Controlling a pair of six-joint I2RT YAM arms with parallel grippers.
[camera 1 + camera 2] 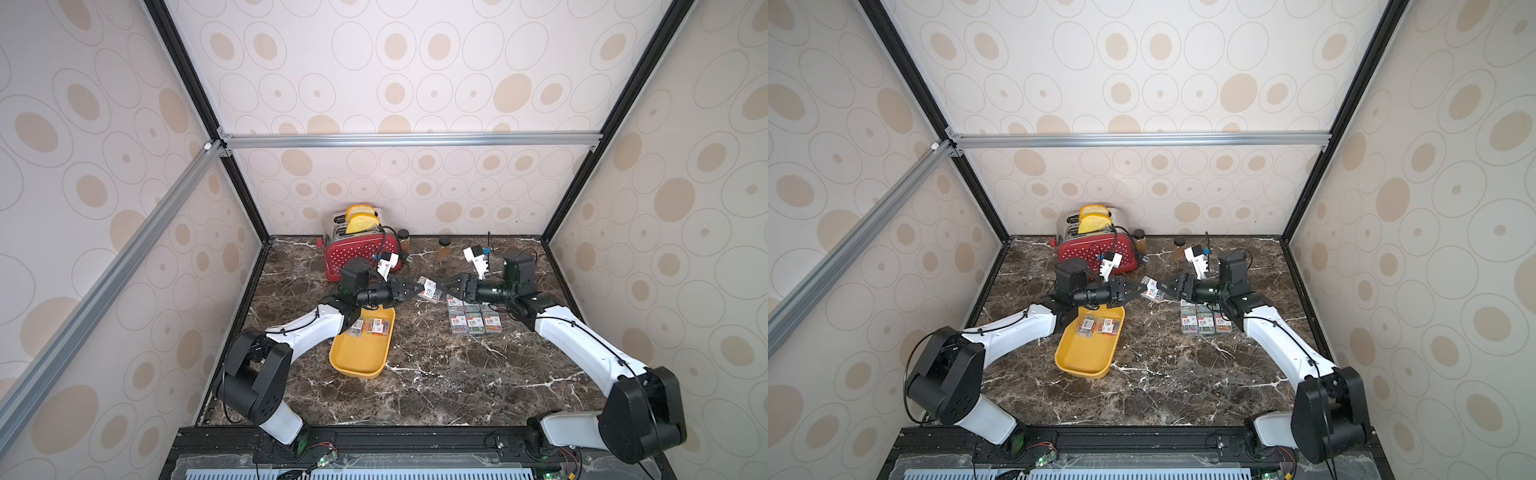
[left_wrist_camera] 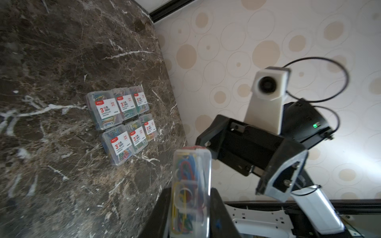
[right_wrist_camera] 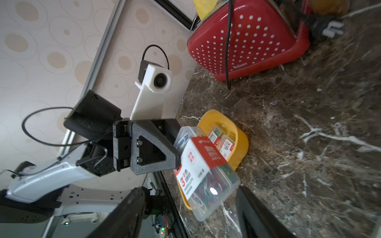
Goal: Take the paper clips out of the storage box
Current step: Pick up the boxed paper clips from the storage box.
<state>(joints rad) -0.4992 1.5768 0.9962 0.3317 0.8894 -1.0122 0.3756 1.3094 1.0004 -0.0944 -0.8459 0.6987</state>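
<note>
Mid-frame in both top views, the left gripper (image 1: 417,288) is clamped shut on one case (image 1: 430,290), held above the table (image 1: 436,374). The right gripper (image 1: 444,286) faces it, fingers spread apart around the case without gripping. Lower left, two cases (image 1: 368,326) lie in the tray (image 1: 359,361); at right, six cases (image 1: 473,319) sit in a block.

Both top views high above the storage box (image 1: 360,357), angled down, right wrist view close, facing it, left wrist view facing away, all sharing the held paper clip case (image 3: 204,175).
</note>
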